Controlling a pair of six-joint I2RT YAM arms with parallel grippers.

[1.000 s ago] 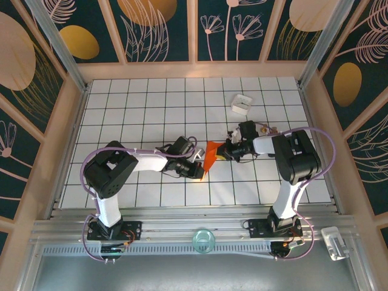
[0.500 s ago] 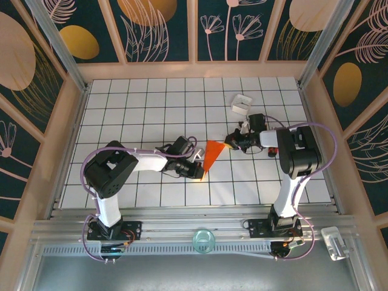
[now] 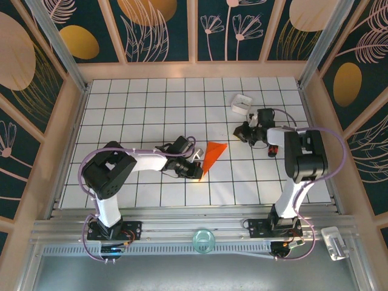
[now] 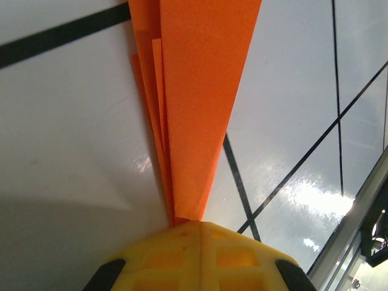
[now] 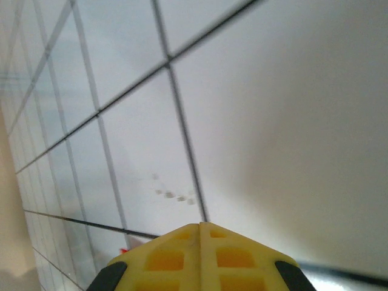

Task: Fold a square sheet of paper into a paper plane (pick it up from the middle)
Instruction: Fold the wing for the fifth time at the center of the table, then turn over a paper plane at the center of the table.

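The square sheet of paper is folded into a slim, pointed orange-red paper plane point(image 3: 212, 155) that lies on the white grid table point(image 3: 145, 109) near the middle. My left gripper point(image 3: 199, 172) is shut on its narrow tip. In the left wrist view the layered plane point(image 4: 203, 91) runs straight out from the closed yellow jaws of the left gripper point(image 4: 200, 223). My right gripper point(image 3: 242, 134) is shut and holds nothing. It hangs about one tile to the right of the plane's wide end. In its wrist view the right gripper point(image 5: 200, 225) has bare tiles ahead of it.
A small white box point(image 3: 241, 104) sits at the back right, just beyond the right gripper. Wooden walls ring the table. A round glass piece point(image 3: 203, 240) and a white block point(image 3: 334, 242) rest on the near rail, off the grid.
My right gripper has left the plane's wide end and drawn back up and to the right, toward the white box. The plane's wide end is now free. The left arm has not moved.
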